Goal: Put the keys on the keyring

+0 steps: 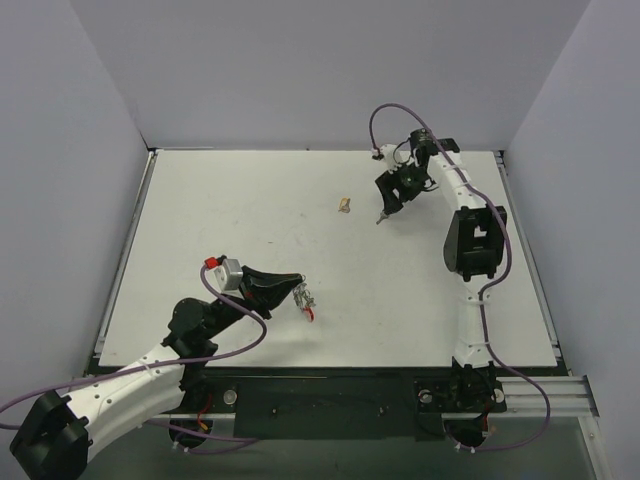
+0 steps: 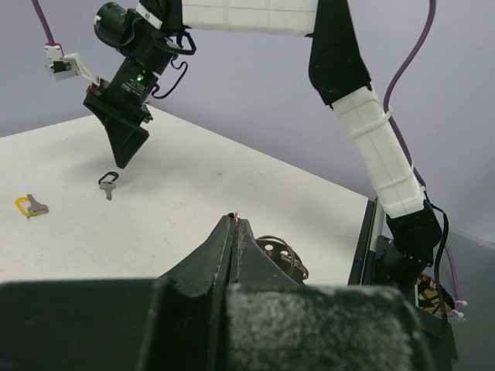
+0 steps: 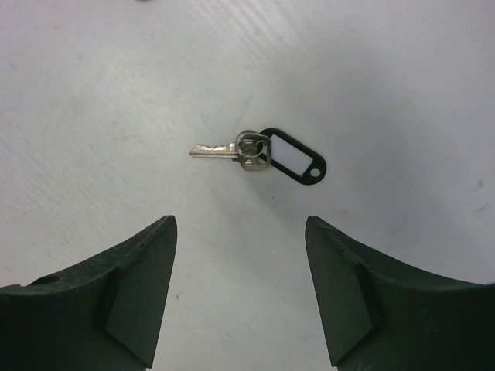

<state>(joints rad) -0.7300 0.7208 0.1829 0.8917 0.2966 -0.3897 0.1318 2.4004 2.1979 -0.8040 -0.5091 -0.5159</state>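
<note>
My left gripper (image 1: 298, 291) is shut on the thin wire of a keyring (image 2: 282, 253), which hangs beside the fingers with silver keys and a red bit (image 1: 306, 306) on it, near the table's front middle. My right gripper (image 1: 389, 204) is open at the far right, just above a loose silver key with a black-framed white tag (image 3: 259, 152). That key lies flat on the table ahead of the open fingers, untouched. It also shows in the left wrist view (image 2: 108, 184) under the right gripper (image 2: 124, 151).
A small tan thing (image 1: 344, 206) lies left of the right gripper; in the left wrist view it looks like a key with a yellow tag (image 2: 29, 205). The white table (image 1: 250, 220) has purple walls on three sides.
</note>
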